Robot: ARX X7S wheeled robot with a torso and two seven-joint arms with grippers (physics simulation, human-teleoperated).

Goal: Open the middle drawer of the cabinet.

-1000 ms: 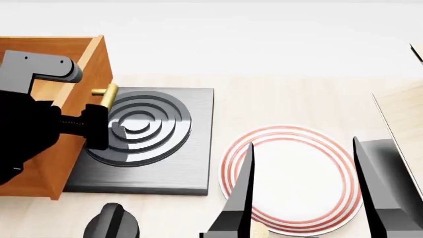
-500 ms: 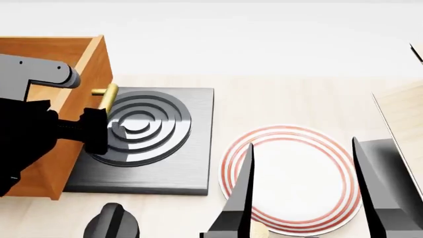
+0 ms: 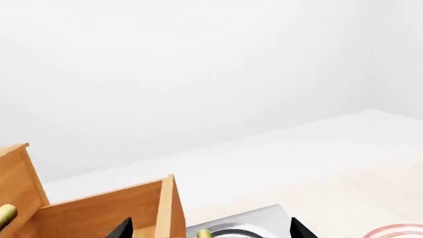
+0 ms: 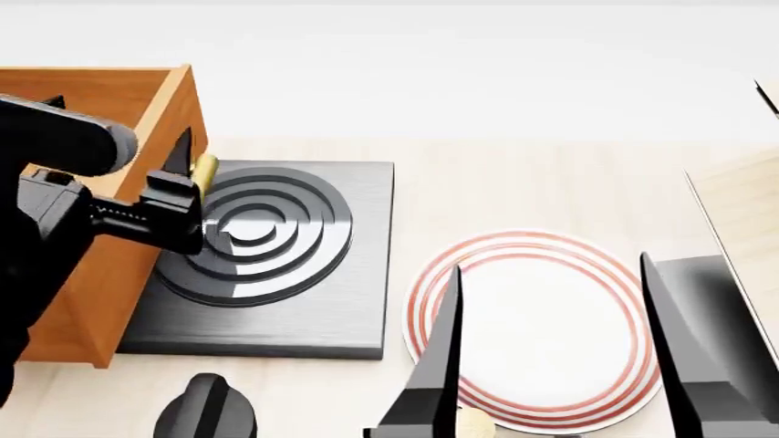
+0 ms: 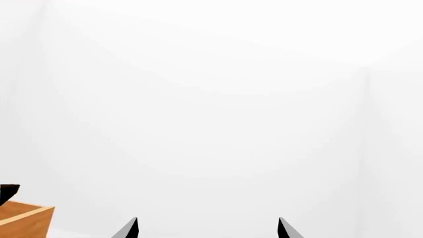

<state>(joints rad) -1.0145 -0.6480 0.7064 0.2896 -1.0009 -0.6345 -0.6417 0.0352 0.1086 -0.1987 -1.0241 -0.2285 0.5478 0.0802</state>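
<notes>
The orange-brown cabinet (image 4: 73, 310) stands at the far left of the head view. A drawer box sticks out of it, its front panel (image 4: 182, 105) bearing a brass bar handle (image 4: 202, 168). My left gripper (image 4: 189, 190) is open, one black finger on each side of that handle. In the left wrist view the handle's end (image 3: 203, 233) lies between the wide-apart tips of the left gripper (image 3: 211, 229), beside the drawer front (image 3: 168, 208). A second brass handle (image 3: 5, 215) shows on the wood further back. My right gripper (image 4: 550, 266) is open and empty above the plate; it also shows in the right wrist view (image 5: 206, 224).
A black stove plate with concentric rings (image 4: 280, 274) lies right against the cabinet under the handle. A white plate with red rings (image 4: 535, 319) sits to its right. A black knob (image 4: 207, 409) is at the near edge. A pale wood panel (image 4: 742, 210) stands at far right.
My left gripper has moved up and away from me along the drawer front; its fingers, below the brass handle before, now straddle it. The right arm has barely moved.
</notes>
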